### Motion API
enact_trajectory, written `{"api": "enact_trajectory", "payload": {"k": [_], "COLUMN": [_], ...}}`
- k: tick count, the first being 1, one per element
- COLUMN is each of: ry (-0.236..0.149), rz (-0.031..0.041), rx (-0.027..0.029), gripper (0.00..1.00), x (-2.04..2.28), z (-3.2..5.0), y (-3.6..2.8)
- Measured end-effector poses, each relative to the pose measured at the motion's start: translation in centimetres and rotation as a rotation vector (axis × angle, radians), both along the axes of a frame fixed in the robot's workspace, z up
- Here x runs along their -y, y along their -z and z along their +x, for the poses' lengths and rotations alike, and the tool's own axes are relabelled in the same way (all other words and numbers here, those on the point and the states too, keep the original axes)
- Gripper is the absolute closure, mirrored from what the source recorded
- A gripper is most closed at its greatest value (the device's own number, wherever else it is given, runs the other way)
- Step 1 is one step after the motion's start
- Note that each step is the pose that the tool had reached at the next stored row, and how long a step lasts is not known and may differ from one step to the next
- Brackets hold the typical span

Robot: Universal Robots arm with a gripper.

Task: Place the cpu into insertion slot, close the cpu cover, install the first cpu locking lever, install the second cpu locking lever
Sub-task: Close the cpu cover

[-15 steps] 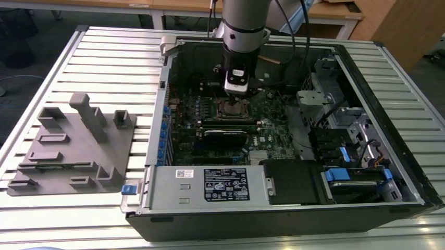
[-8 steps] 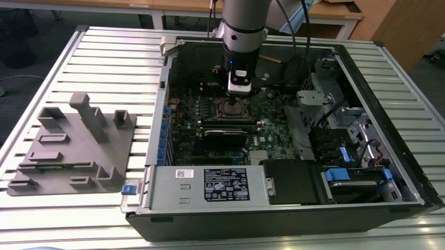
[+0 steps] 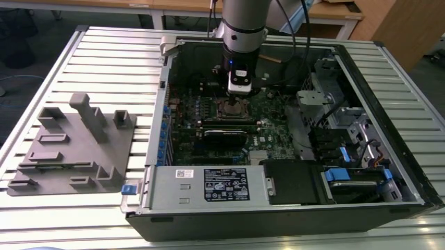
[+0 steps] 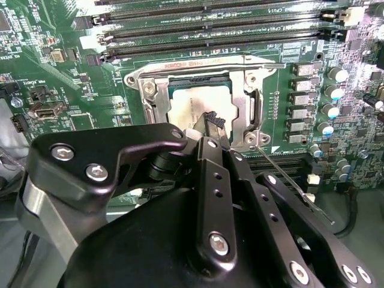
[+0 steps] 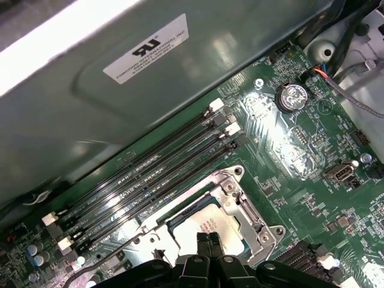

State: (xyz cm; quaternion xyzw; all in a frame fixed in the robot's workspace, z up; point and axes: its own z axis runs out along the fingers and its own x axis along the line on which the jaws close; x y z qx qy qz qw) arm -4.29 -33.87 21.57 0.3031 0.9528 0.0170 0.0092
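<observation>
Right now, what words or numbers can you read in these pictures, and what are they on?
White sticker on the grey case wall: a UL mark, the rest too small to read surely.
Black label on the silver box: too small.
White lettering on the motherboard: blurred.
So nothing else to quote.

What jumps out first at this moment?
The arm reaching down into the open computer case at the exterior view's centre. In both wrist views, the gripper hangs over the silvery cpu seated on the green motherboard. A grey tray lies on the table at the exterior view's left.
</observation>
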Motion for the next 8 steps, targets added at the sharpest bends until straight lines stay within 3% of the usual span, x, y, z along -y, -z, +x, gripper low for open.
{"api": "enact_trajectory", "payload": {"k": [8], "ry": [-0.124], "rz": [0.0000], "rx": [0.0000], "gripper": [0.89], "x": [0.00], "z": [0.00], "y": [0.00]}}
